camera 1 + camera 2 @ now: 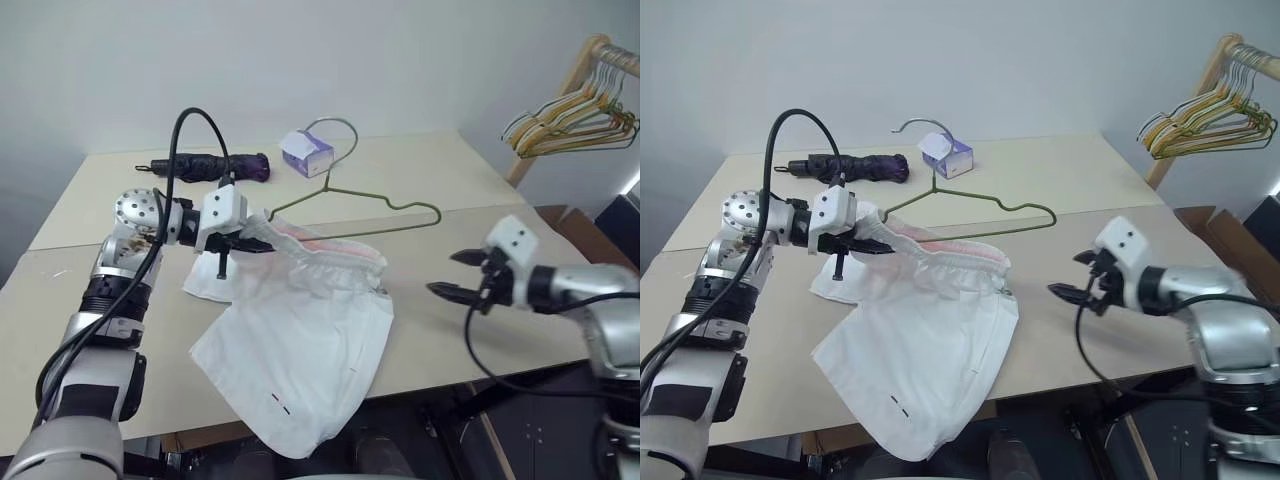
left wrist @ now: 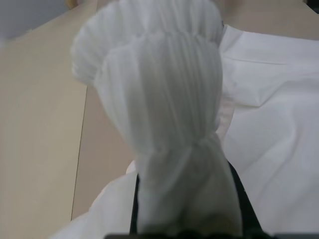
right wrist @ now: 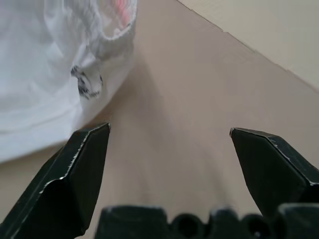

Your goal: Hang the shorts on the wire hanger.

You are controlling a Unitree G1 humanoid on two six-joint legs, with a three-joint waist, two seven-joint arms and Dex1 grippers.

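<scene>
Nearest, at about six o'clock, a leg of the shorts (image 1: pixel 300 350) droops over the front edge of the desk (image 1: pixel 450 330), a small dark-and-red mark near its hem; no lettering can be read on it, and the round dark print on the cloth in the right wrist view is too blurred to make out. Up from there, the left claw (image 1: pixel 262 243) at nine o'clock is clamped on the gathered waistband, lifting it off the desk with the pinkish trim showing. At three o'clock the right claw (image 1: pixel 452 274) hovers just above the bare desk with its fingers spread wide, holding nothing, near the shorts but apart from them. Behind the waistband, the wire hanger (image 1: pixel 385 212) is raised, its hook toward twelve o'clock. Farther back sit a small purple-white tissue box (image 1: pixel 307 152) and a dark folded umbrella (image 1: pixel 210 167). Beyond is a plain pale wall, and at two o'clock a wooden rack holding a bunch of hangers (image 1: pixel 575 118).
</scene>
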